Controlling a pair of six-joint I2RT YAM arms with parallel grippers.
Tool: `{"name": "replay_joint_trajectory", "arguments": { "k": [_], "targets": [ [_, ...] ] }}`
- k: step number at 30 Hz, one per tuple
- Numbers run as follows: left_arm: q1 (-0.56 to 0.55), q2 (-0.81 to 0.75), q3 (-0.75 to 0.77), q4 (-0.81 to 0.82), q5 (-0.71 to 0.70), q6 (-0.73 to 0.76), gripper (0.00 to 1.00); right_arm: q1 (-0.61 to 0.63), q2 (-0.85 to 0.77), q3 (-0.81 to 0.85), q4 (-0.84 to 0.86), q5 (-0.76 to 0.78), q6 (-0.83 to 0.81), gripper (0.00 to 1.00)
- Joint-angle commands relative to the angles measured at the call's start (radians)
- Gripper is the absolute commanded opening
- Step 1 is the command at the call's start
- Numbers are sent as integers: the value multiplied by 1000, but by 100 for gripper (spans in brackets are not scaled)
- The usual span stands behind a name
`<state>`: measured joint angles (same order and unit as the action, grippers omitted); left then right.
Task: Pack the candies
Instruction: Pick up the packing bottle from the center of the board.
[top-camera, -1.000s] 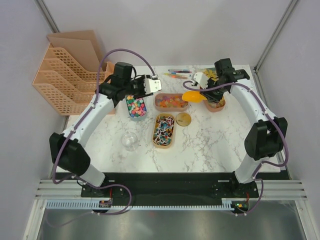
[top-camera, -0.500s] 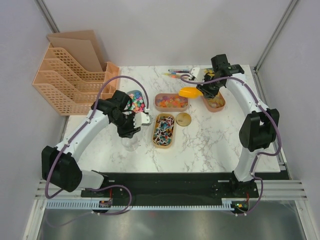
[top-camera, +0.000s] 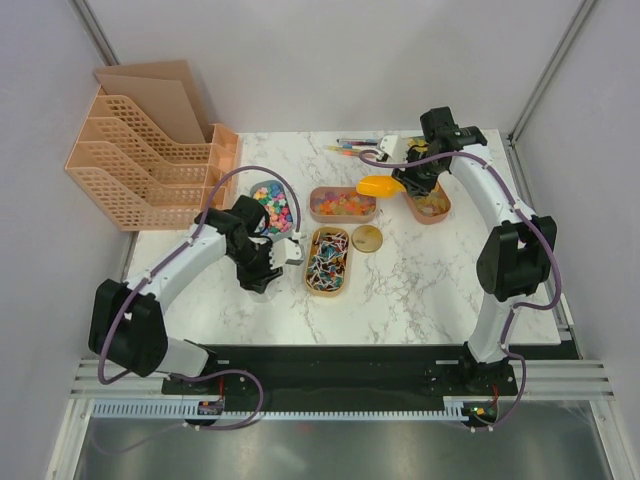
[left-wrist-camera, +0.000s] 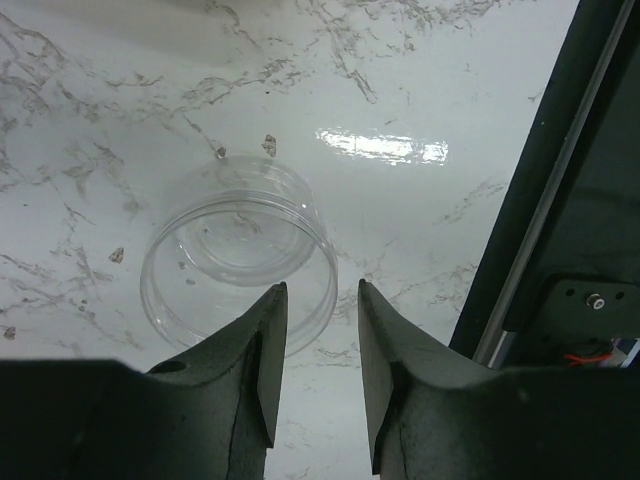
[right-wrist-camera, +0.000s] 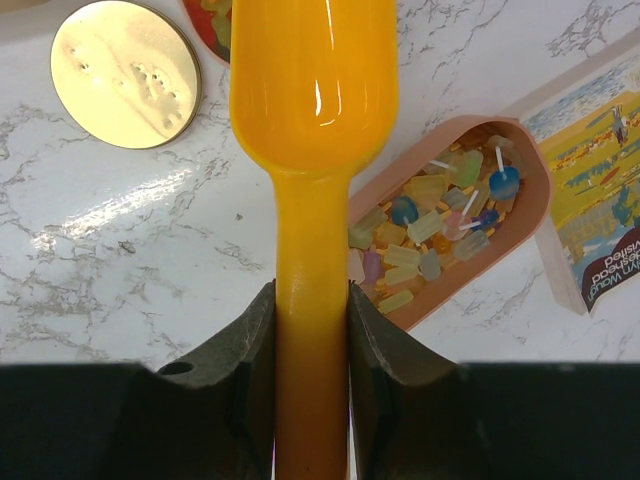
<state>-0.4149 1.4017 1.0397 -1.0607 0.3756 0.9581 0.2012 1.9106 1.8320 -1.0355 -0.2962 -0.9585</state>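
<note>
The candies lie in several trays of different colours: bright mixed ones (top-camera: 272, 205), orange gummies (top-camera: 342, 204), wrapped ones (top-camera: 328, 262) and pastel ones (right-wrist-camera: 440, 215) in the right tray (top-camera: 432, 205). My left gripper (left-wrist-camera: 320, 290) is open low over a clear empty jar (left-wrist-camera: 240, 255). One finger sits over the jar's mouth, the other outside its near wall, and neither presses the wall. In the top view the left gripper (top-camera: 285, 252) mostly hides the jar. My right gripper (right-wrist-camera: 311, 290) is shut on the handle of the yellow scoop (right-wrist-camera: 310, 80), holding it (top-camera: 378, 186) beside the gummy tray.
A gold lid (top-camera: 367, 238) lies flat between the trays. Thin pens (top-camera: 355, 148) and a printed card (right-wrist-camera: 600, 200) sit at the back. A pink mesh file rack (top-camera: 140, 150) stands at the far left. The black base rail (left-wrist-camera: 570, 200) runs in front of the jar.
My left arm swung from the back mixed-candy tray down and forward to the clear jar, its jaws narrowing. The right arm pulled slightly back with the scoop, then held still.
</note>
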Motion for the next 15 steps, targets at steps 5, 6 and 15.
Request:
{"name": "replay_joint_trajectory", "arguments": {
  "k": [5,6,15],
  "targets": [
    [-2,77,-9,85,26,-32,40,6,-2,35,-12,-17,-25,0],
    [-2,82,-12,88,23,-25,40,6,-2,33,-9,-15,-23,0],
    [-4,121,-1,90,29,7,38,4,-8,15,-8,-12,-17,0]
  ]
}}
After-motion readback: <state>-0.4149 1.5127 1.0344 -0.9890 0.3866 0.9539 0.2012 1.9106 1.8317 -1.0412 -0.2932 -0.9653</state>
